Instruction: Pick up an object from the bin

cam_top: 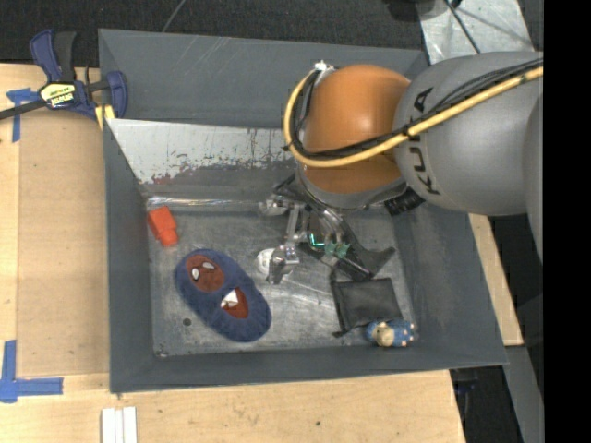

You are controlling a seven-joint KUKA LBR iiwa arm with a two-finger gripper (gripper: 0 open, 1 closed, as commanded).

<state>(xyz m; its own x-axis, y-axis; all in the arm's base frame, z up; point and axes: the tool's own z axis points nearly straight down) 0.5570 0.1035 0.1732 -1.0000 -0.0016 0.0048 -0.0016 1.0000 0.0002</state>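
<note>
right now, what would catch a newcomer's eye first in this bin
The arm's orange cover hangs over the far right of the bin, with the gripper below it near the middle. A dark blue oval soft thing with red patches lies at the near left, and a small orange block sits by the left wall.

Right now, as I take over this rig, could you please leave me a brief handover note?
The gripper is low over the middle of the bin; a grasp cannot be told.
On the floor: an orange block at left, a blue oval slipper front left, a black flat pouch and a small blue-yellow figure front right.
Done: nothing lifted out.
Left: grasp one thing, raise it clear.
</note>
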